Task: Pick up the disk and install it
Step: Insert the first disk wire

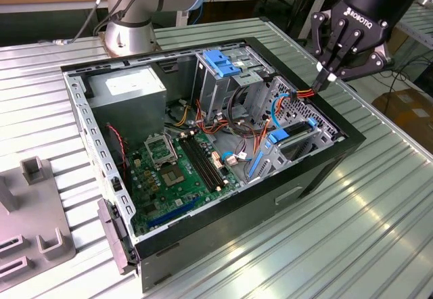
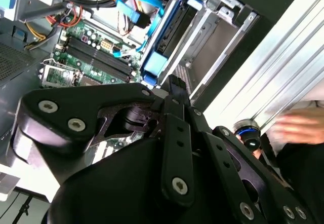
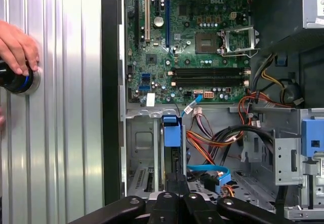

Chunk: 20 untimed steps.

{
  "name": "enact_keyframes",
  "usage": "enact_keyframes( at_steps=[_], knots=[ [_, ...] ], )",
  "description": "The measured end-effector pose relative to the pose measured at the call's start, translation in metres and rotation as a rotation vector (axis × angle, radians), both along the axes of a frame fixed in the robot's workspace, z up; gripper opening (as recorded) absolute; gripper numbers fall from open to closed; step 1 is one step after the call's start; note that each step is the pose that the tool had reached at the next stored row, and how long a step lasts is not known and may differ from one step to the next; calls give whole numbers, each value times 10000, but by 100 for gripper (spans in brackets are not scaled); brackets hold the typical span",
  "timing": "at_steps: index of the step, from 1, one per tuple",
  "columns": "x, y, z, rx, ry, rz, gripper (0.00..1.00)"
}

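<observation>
Open PC case (image 1: 318, 170) lies on its side on the ribbed metal table (image 1: 379, 231). The disk (image 1: 295, 142) is already in the case. It stands on edge in the low drive cage (image 1: 325, 131) at the corner toward the exterior view's right, with blue rails along its edges. In the first wrist view the disk (image 3: 172, 150) shows edge-on with a blue tab at its end. In the second wrist view it (image 2: 172, 29) is a dark slab beside a blue rail.

Pincer (image 1: 329, 78) hangs over the case, just above and behind the drive cage, and points down. Its fingers are closed together to a point on a few red and orange cable wires, and they are clear of the disk. In both wrist views the pincer (image 3: 177, 179) (image 2: 175, 83) looks down on the cage from above.

Orange and blue cables (image 1: 287, 99) run between the drive cage and the tall cage with the blue latch (image 1: 222, 62). The green motherboard (image 1: 179, 167) covers the case floor, and the grey PSU (image 1: 128, 90) sits in the far corner. The arm base (image 1: 132, 32) stands behind the case. A grey fixture (image 1: 34, 224) sits on the table at the exterior view's left, well apart from the case.

A person's hand (image 3: 17, 44) rests on a round black knob with a blue ring (image 3: 17, 79) on the table beside the case. The hand (image 2: 298, 125) looks blurred near the knob (image 2: 248, 133) in the second wrist view.
</observation>
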<state>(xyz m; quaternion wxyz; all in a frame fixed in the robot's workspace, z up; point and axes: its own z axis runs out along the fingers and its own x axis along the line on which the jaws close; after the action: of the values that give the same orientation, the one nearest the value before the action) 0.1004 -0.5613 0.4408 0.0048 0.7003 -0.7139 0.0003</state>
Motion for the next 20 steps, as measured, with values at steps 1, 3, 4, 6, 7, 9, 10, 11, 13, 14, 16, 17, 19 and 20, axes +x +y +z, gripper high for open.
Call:
enact_keyframes(
  at_steps=[1,3,4,6,7,9,10,11,13,14,16,17,19,20],
  knots=[
    [45,0,-5,-1,0,0,11],
    [133,0,-13,-7,0,0,11],
    [156,0,-15,-8,0,0,11],
    [237,1,-22,-20,0,0,11],
    [268,2,-25,-28,0,0,11],
    [327,4,-30,-48,0,0,11],
    [361,5,-32,-61,0,0,11],
    [405,10,-34,-69,0,5,11],
    [448,18,-35,-93,0,25,11],
    [457,18,-37,-100,0,54,11],
    [471,18,-42,-102,-3,528,11],
    [471,18,-45,-100,-3,663,11],
    [472,18,-53,-101,-6,893,11],
    [472,18,-57,-101,-10,1037,11]
  ],
)
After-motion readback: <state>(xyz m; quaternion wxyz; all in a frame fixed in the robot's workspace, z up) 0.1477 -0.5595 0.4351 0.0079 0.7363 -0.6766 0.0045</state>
